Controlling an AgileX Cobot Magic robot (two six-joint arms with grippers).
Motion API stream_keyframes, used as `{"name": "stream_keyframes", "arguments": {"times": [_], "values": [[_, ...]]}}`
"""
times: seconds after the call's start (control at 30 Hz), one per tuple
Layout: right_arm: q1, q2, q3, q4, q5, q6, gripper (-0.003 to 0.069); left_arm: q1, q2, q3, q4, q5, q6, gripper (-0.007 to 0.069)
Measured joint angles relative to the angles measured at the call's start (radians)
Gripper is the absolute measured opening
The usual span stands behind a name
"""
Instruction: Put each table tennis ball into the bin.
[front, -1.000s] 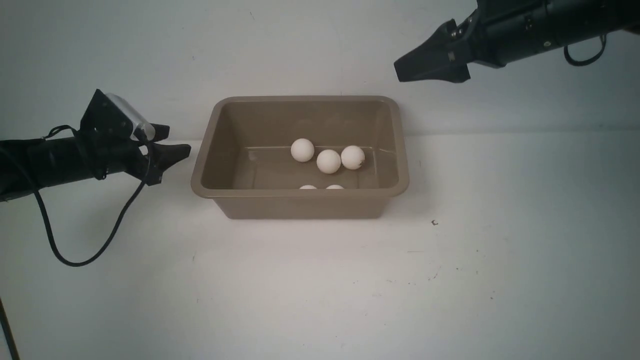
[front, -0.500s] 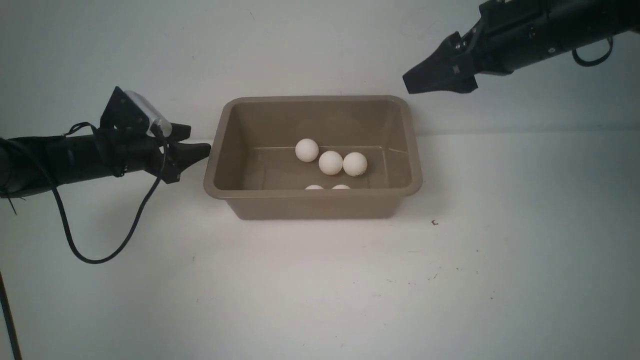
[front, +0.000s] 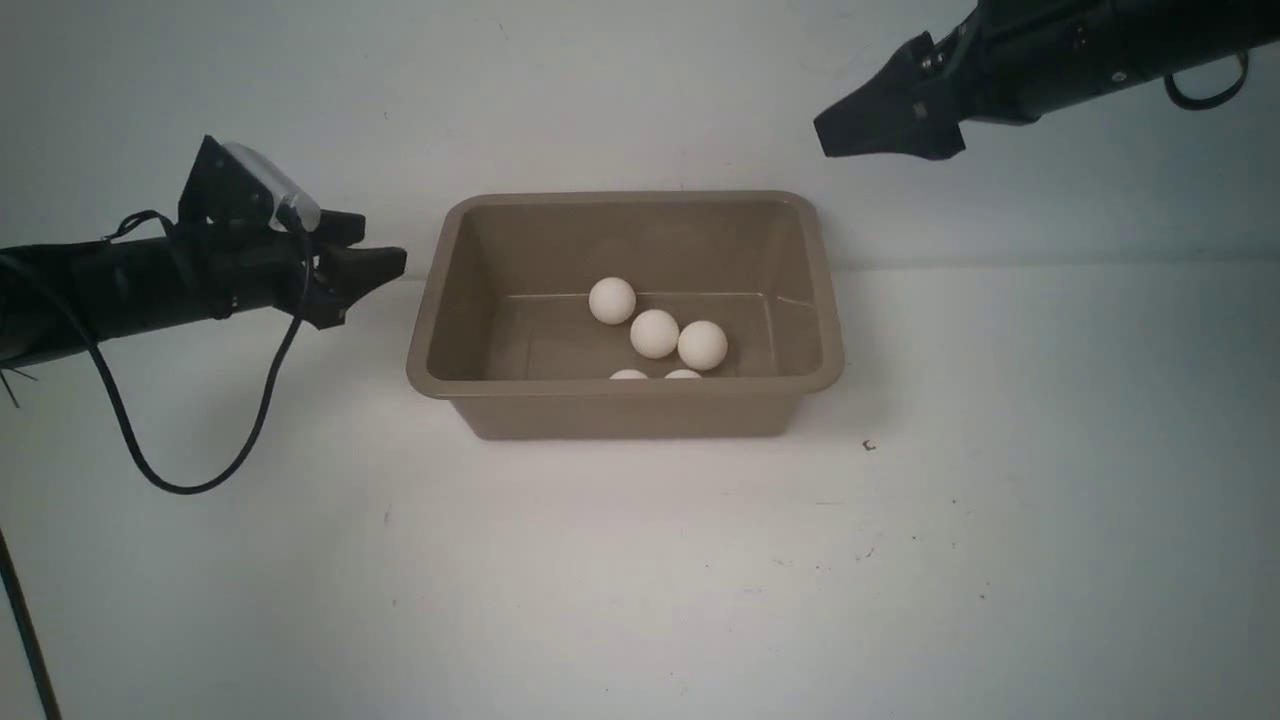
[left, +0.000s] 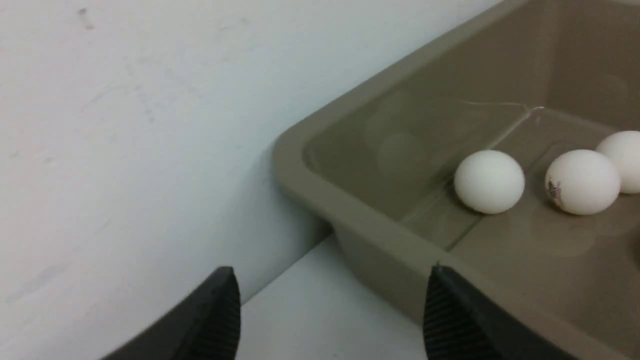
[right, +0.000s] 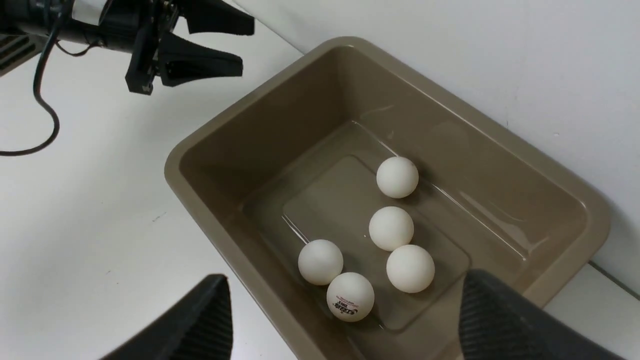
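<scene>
The taupe bin (front: 620, 388) stands at the table's back middle, against the wall. Several white table tennis balls lie inside it: three in a diagonal row (front: 612, 300) (front: 654, 334) (front: 702, 345), two more half hidden behind the front wall (front: 628, 375). My left gripper (front: 385, 245) hovers just left of the bin's rim, open and empty. My right gripper (front: 825, 135) hangs above the bin's far right corner, open and empty. In the right wrist view the balls (right: 391, 228) sit clustered on the bin's floor (right: 325, 200). The left wrist view shows the bin's corner (left: 310, 165) and balls (left: 489, 181).
A white wall (front: 640, 100) rises directly behind the bin. The left arm's black cable (front: 200, 480) droops onto the white table (front: 640, 580) at the left. Small dark specks mark the table right of the bin.
The bin slid a little to the right and the balls inside rolled slightly. My left gripper came in toward the bin, then rose and drew back. My right gripper drifted right.
</scene>
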Motion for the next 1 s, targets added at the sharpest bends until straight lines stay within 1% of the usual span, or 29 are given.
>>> {"name": "stream_keyframes", "arguments": {"times": [0.07,0.13,0.3,0.33,0.37,0.43,0.5,0.6,0.63,0.67,0.8,0.9,1.0], "values": [[0.0,0.0,0.0,0.0,-0.001,0.003,0.0547,0.018,0.0,0.0,0.0,-0.014,-0.011,0.0447],[0.0,-0.001,0.0,0.001,-0.008,0.018,0.0547,0.059,0.0,0.0,0.0,-0.035,-0.036,0.0447],[0.0,-0.022,0.0,0.001,-0.03,0.07,0.0547,0.164,0.001,0.0,0.0,-0.039,-0.175,0.0447],[0.0,-0.034,0.0,0.003,-0.034,0.08,0.0547,0.198,0.001,0.0,0.0,-0.026,-0.226,0.0447],[0.0,-0.042,0.0,0.004,-0.035,0.084,0.0547,0.221,0.001,0.0,0.0,-0.006,-0.254,0.0447],[0.0,-0.052,0.0,0.004,-0.036,0.091,0.0547,0.242,0.001,0.0,0.0,0.018,-0.289,0.0447],[0.0,-0.072,0.0,0.004,-0.036,0.102,0.0546,0.275,0.001,0.0,0.0,0.08,-0.33,0.0447],[0.0,-0.086,0.0,0.004,-0.036,0.105,0.0546,0.279,0.001,0.0,0.0,0.125,-0.343,0.0447],[0.0,-0.103,0.0,0.003,-0.036,0.103,0.0546,0.274,0.001,0.0,0.001,0.181,-0.346,0.0447],[0.0,-0.115,0.0,0.001,-0.036,0.098,0.0546,0.268,-0.001,0.0,0.003,0.2,-0.346,0.0447],[0.0,-0.161,0.0,-0.025,-0.051,0.064,0.0546,0.243,-0.031,0.0,0.013,0.214,-0.346,0.0447],[0.0,-0.226,0.0,-0.071,-0.114,0.051,0.0546,0.214,-0.106,0.0,0.016,0.217,-0.339,0.0447],[0.0,-0.283,0.0,-0.115,-0.178,0.051,0.0546,0.19,-0.188,0.0,0.016,0.187,-0.333,0.0447]]}}
